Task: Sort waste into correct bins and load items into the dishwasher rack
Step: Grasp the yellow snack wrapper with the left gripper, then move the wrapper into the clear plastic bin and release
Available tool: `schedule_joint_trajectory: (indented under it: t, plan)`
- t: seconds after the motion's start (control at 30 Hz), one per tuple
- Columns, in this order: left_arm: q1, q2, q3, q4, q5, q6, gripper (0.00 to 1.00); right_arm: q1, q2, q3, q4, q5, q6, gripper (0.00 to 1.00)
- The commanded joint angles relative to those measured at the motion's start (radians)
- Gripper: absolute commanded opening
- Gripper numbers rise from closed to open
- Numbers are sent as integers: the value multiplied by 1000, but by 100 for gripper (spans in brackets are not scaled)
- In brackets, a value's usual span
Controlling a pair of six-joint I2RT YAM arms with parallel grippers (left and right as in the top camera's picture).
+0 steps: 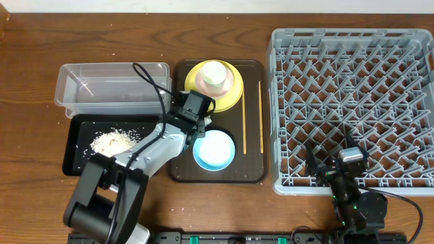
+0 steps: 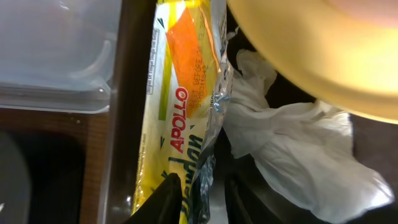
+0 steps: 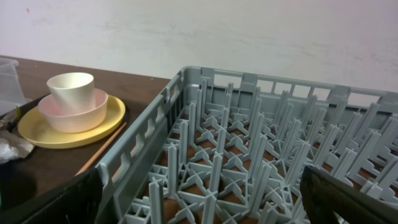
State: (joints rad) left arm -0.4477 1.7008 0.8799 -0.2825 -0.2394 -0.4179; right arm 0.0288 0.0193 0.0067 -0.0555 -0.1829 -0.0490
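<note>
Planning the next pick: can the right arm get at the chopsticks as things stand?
Probably yes. The chopsticks lie bare on the brown tray's right side and the right gripper is open, but it must lift over the rack's left wall.

The left arm (image 1: 150,148) has silver-grey links, black joints and a looping black cable (image 1: 154,85).

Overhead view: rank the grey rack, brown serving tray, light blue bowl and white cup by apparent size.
Grey rack
Brown serving tray
Light blue bowl
White cup, clearly smallest though stacked nearer the camera
</note>
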Motion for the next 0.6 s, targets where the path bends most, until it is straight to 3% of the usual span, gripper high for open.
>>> schedule_joint_trajectory:
  t: [0.0, 0.23, 0.57]
  plan:
    - [4, 24, 8, 10, -20, 7, 27, 10, 0, -1, -5, 6, -12, 99]
    - [4, 24, 8, 11, -20, 7, 6, 10, 0, -1, -5, 6, -12, 99]
    - [4, -92, 8, -22, -20, 40, 6, 10, 0, -1, -5, 6, -12, 99]
